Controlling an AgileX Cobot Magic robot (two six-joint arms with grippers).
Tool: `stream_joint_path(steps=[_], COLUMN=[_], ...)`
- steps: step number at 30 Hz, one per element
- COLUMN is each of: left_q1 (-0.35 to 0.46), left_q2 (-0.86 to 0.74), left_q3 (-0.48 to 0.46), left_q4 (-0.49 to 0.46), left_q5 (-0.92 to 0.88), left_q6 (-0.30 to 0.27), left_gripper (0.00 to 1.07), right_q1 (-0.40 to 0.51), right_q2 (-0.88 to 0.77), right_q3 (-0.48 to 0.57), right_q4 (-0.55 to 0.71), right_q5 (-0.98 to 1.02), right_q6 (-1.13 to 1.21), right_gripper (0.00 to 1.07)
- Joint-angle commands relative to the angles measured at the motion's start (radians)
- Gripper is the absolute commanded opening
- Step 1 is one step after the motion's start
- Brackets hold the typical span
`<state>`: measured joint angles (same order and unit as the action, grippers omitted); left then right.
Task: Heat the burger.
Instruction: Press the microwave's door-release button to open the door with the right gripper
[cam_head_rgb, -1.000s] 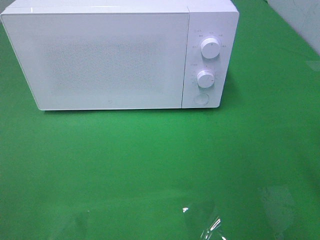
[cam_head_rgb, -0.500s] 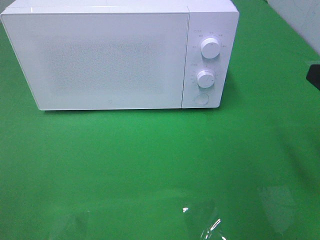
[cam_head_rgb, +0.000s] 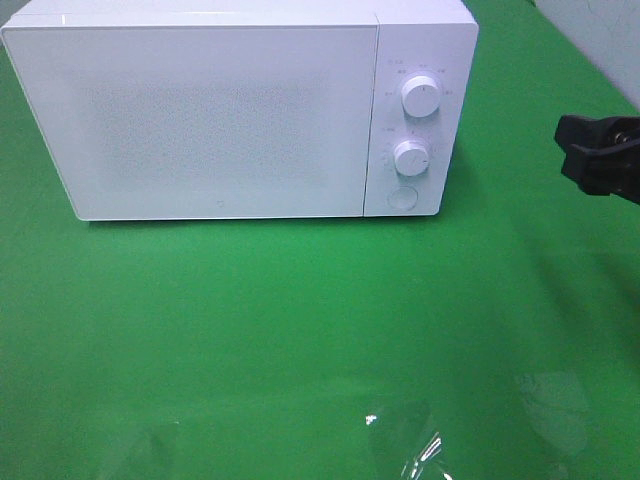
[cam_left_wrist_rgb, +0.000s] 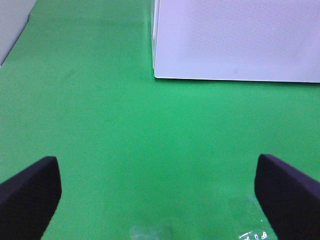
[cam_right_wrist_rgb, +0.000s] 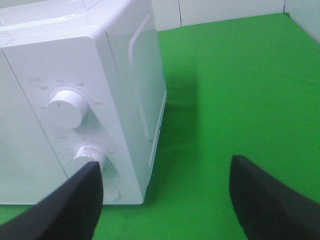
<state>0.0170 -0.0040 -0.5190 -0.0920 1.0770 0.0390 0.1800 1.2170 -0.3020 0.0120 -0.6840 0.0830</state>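
Note:
The burger is out of view in every frame. A white microwave (cam_head_rgb: 220, 110) stands at the back of the green table with its door closed. My right gripper (cam_head_rgb: 572, 148) hangs open at the right edge of the exterior view, to the right of the microwave and apart from it. In the right wrist view the right gripper (cam_right_wrist_rgb: 166, 167) is empty, with the microwave's control panel (cam_right_wrist_rgb: 75, 125) ahead of one finger. My left gripper (cam_left_wrist_rgb: 157, 167) is wide open and empty over bare green cloth in front of the microwave's front lower corner (cam_left_wrist_rgb: 156, 75).
The microwave's panel carries an upper knob (cam_head_rgb: 421, 96), a lower knob (cam_head_rgb: 411, 157) and a round button (cam_head_rgb: 402, 197). Green cloth (cam_head_rgb: 300, 330) covers the table. A shiny glare patch (cam_head_rgb: 410, 450) lies near the front edge. A pale wall (cam_head_rgb: 610, 30) rises at the back right.
My right gripper has come into the exterior view from the right edge and moved left toward the microwave. The microwave has not changed.

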Motion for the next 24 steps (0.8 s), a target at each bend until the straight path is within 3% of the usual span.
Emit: stream_joint_path(steps=[1, 6, 14, 22, 24], left_q1=[0.002, 0.002, 0.002, 0.002, 0.002], left_q2=[-0.017, -0.017, -0.017, -0.017, -0.017], left_q3=[0.003, 0.003, 0.003, 0.003, 0.003], left_q4=[-0.009, -0.009, -0.009, -0.009, -0.009], left_q5=[-0.009, -0.009, -0.009, -0.009, -0.009], left_q6=[-0.004, -0.004, -0.004, -0.004, -0.004], left_gripper=[0.97, 0.97, 0.97, 0.97, 0.97], right_q1=[0.000, 0.019, 0.233, 0.371, 0.443], right_q2=[0.069, 0.136, 0.247, 0.328, 0.360], right_q3=[0.004, 0.004, 0.004, 0.004, 0.002], right_q4=[0.106, 0.188, 0.443, 0.558, 0.636], right_q5=[-0.136, -0.204, -0.322, -0.406, -0.428], right_q6=[-0.113, -0.160, -0.317, -0.319, -0.319], right_gripper=[0.69, 0.69, 0.69, 0.69, 0.69])
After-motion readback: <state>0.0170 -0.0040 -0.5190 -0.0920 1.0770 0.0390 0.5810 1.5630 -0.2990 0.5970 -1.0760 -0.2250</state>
